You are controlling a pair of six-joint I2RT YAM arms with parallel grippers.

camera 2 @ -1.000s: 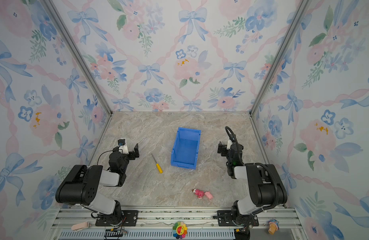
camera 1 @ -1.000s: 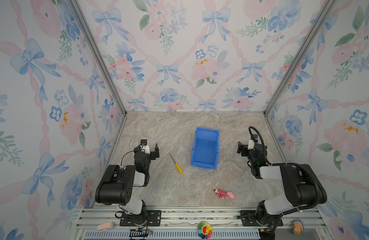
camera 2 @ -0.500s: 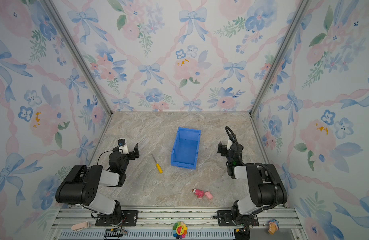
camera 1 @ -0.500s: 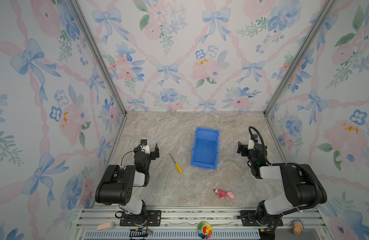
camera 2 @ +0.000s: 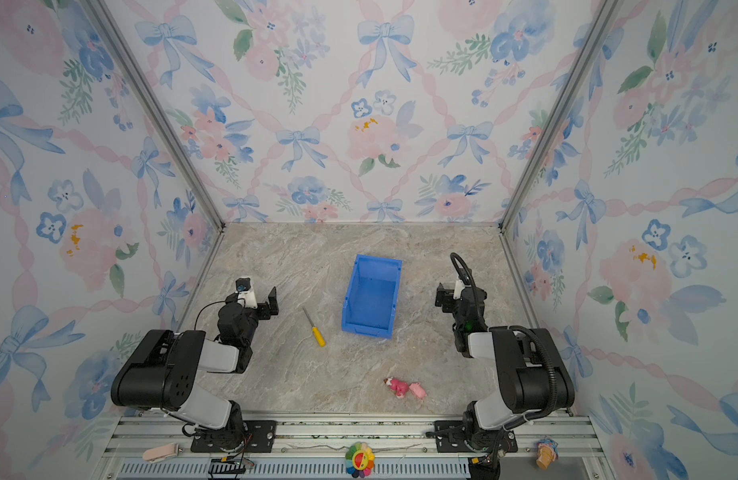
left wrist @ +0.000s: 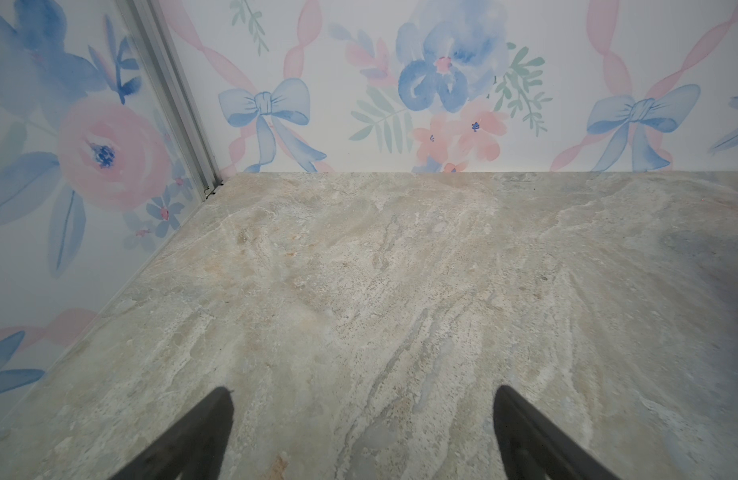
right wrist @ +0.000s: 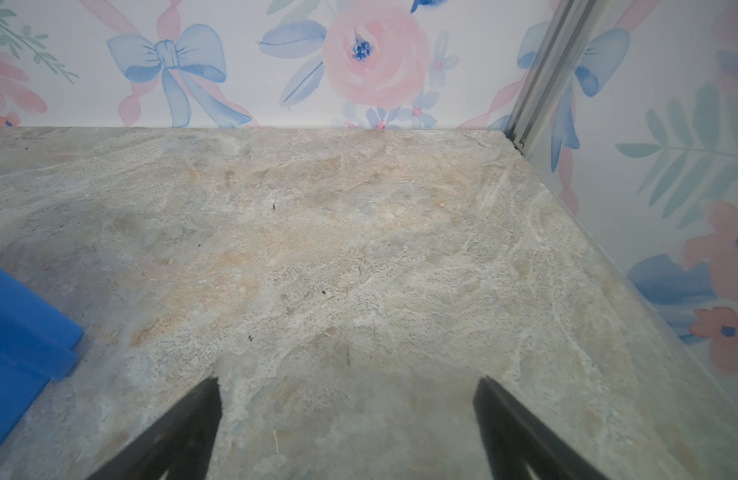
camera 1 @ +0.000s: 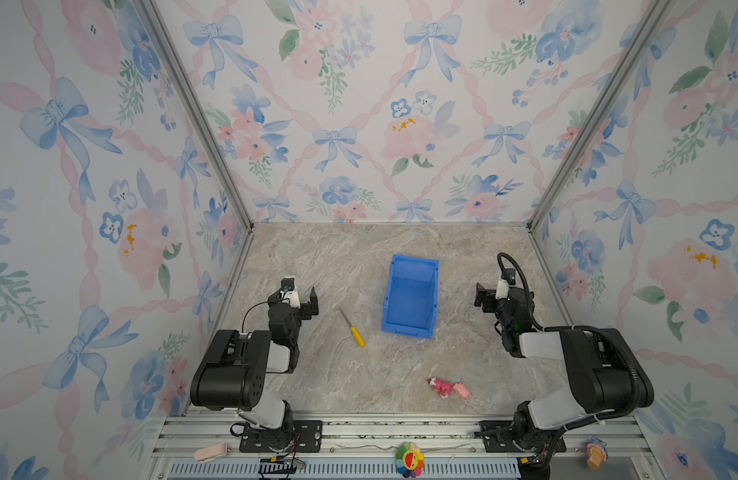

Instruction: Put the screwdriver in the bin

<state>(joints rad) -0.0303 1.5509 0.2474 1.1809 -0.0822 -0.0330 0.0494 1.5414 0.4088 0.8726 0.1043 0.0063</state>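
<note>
The screwdriver (camera 1: 353,328) (camera 2: 314,330), yellow handle and thin dark shaft, lies flat on the marble floor just left of the bin. The bin (camera 1: 415,261) (camera 2: 377,261) is bright blue and empty, its low lip towards the front. Left of the screwdriver, my left gripper (camera 1: 294,300) (camera 2: 255,301) (left wrist: 363,390) stands open over bare floor, holding nothing. My right gripper (camera 1: 500,297) (camera 2: 461,297) (right wrist: 347,380) is open too, right of the bin, with nothing between its fingers. A corner of the bin (right wrist: 14,324) shows in the right wrist view. The screwdriver shows in neither wrist view.
A pink toy figure (camera 1: 446,386) (camera 2: 404,387) lies on the floor near the front, right of middle. Flowered walls close the floor in at the back and both sides. A metal rail (camera 1: 380,432) carrying both arm bases runs along the front edge.
</note>
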